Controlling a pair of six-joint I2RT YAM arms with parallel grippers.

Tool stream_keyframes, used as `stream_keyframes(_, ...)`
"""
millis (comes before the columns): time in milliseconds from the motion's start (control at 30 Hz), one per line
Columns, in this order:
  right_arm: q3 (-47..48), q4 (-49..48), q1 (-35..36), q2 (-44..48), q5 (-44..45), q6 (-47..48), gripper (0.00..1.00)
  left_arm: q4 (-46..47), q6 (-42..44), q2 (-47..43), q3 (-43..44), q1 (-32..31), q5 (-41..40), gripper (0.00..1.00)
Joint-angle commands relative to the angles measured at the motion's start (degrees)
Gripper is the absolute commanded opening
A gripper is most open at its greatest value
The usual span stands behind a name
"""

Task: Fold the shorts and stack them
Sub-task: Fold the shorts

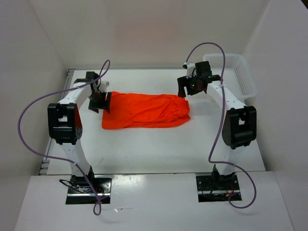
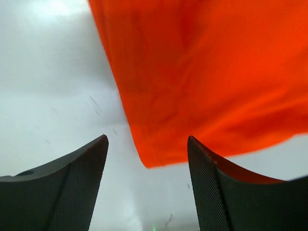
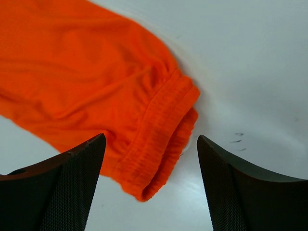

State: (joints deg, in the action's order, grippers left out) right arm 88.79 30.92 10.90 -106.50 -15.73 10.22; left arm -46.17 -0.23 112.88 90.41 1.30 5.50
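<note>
The bright orange shorts (image 1: pixel 144 110) lie flat and folded lengthwise on the white table, gathered waistband toward the right. My left gripper (image 1: pixel 101 101) is open and empty, just above the shorts' left leg end; the left wrist view shows a hem corner (image 2: pixel 154 156) between the open fingers. My right gripper (image 1: pixel 188 86) is open and empty above the waistband end; the right wrist view shows the gathered waistband (image 3: pixel 159 139) between its fingers (image 3: pixel 72 187). The drawstring is not visible.
A white plastic mesh basket (image 1: pixel 236 72) stands at the back right corner, close behind the right arm. White walls enclose the table on the left, back and right. Purple cables loop off both arms.
</note>
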Motion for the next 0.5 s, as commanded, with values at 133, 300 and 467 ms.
stream_keyframes(133, -7.1, 1.5, -1.3, 4.1, -2.5, -14.7, 0.80, -0.1, 0.2, -2.9, -13.5, -1.4, 5.1, 0.74)
stream_keyframes(300, -11.8, 2.1, -3.2, 6.0, 1.0, -23.0, 0.80, -0.1, 0.2, -2.9, -14.9, -1.9, 3.9, 0.74)
stream_keyframes(467, -15.3, 1.4, -3.8, 6.0, -3.5, -23.8, 0.80, -0.1, 0.2, -1.8, -14.4, -1.9, 2.6, 0.74)
